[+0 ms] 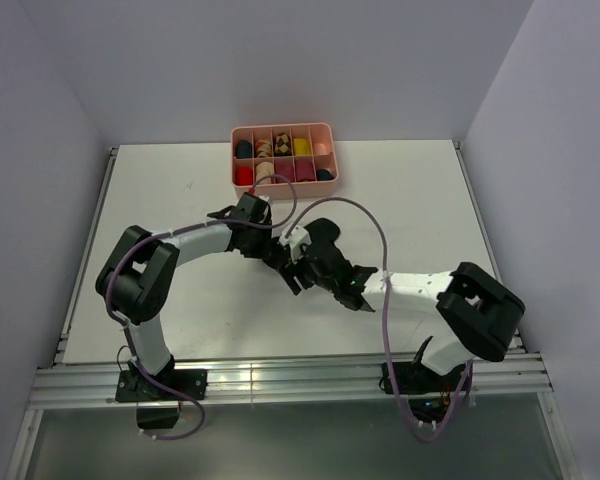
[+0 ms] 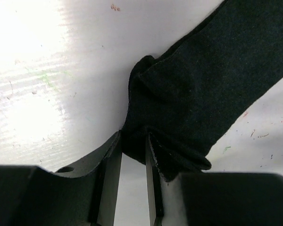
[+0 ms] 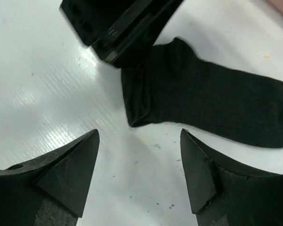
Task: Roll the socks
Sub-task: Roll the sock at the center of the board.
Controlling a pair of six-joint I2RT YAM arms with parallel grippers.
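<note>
One black sock (image 2: pixel 203 80) lies flat on the white table. In the right wrist view the sock (image 3: pixel 212 99) runs off to the right. My left gripper (image 2: pixel 133 136) is shut on a bunched fold at the sock's near end. It also shows in the right wrist view (image 3: pixel 122 33), at the top, and in the top view (image 1: pixel 276 254). My right gripper (image 3: pixel 139 135) is open and empty, hovering just short of the sock's end; in the top view (image 1: pixel 302 272) it is close beside the left one. Patterned socks and other black socks are in view, rolled in the pink tray.
A pink divided tray (image 1: pixel 280 129) with rolled socks in its compartments stands at the table's far edge, behind the grippers. Both arms meet at the table's middle, with cables looping over them. White walls close in the table on three sides.
</note>
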